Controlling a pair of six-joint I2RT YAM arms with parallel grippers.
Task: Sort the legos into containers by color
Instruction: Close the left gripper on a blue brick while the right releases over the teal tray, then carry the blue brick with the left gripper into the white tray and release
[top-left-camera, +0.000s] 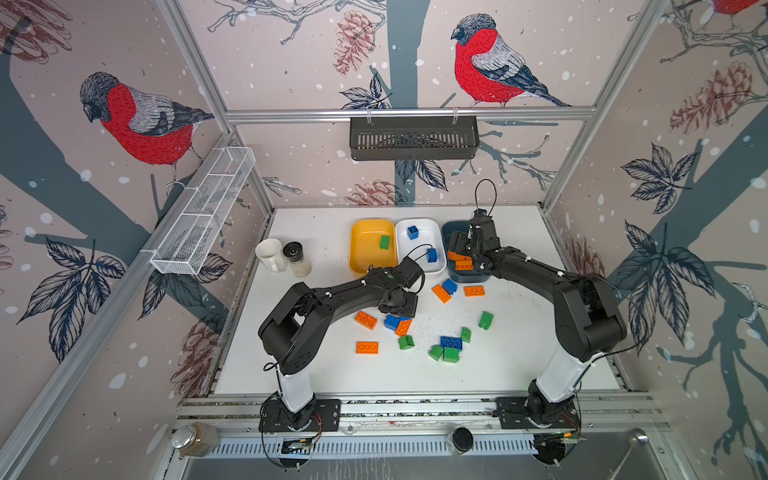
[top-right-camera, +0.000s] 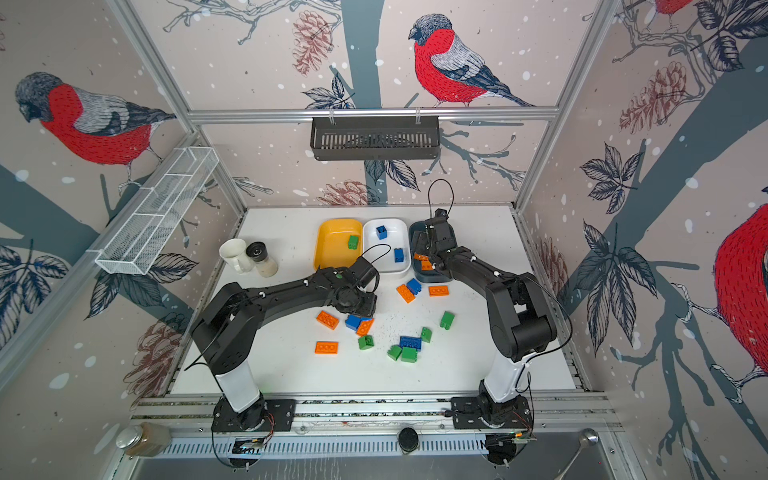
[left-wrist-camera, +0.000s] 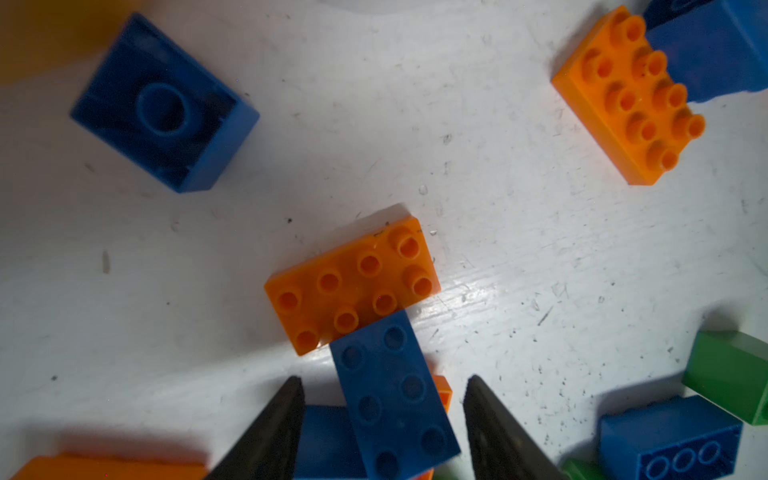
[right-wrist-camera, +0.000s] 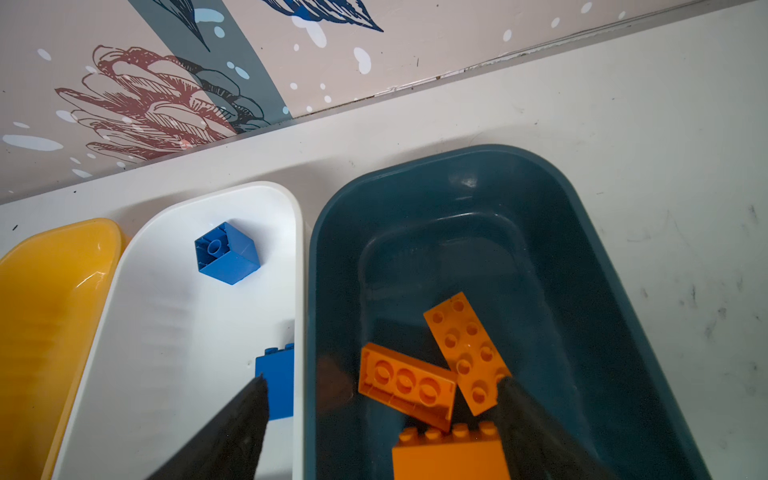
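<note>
Left gripper (left-wrist-camera: 384, 377) straddles blue brick (left-wrist-camera: 395, 399), seemingly untouched; right gripper (right-wrist-camera: 381, 377) over teal tub (right-wrist-camera: 557, 249).

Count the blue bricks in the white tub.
2. One blue brick lies near the white tub's far end; the other stands by its right wall, nearer the arms. The left arm covers the tub's near-left corner, so another could be hidden.
</note>
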